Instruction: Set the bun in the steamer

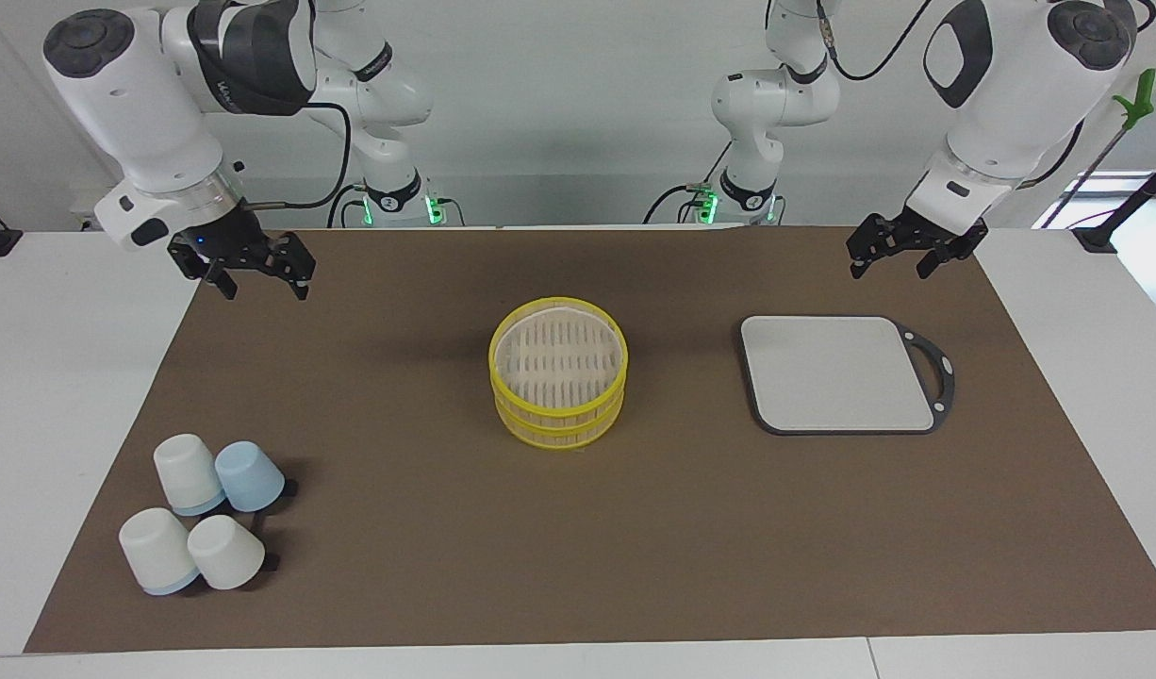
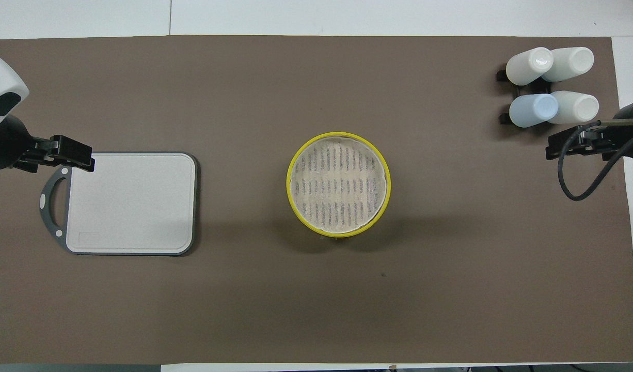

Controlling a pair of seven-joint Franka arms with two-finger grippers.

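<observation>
Covering the white bench (image 1: 31,377), a brown mat (image 1: 635,528) carries a yellow steamer (image 1: 558,382) midway between both jaws. Left gripper (image 1: 894,256) hangs by the grey board (image 1: 837,372); right gripper (image 1: 253,278) above the mat's side. Both seem wide, empty. Pale wall (image 1: 587,113) at the robots' end.

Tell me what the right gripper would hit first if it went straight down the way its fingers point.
Most likely only the brown mat: the right gripper, open, hangs over its side, about midway along. The cups and steamer lie well off that line.
</observation>
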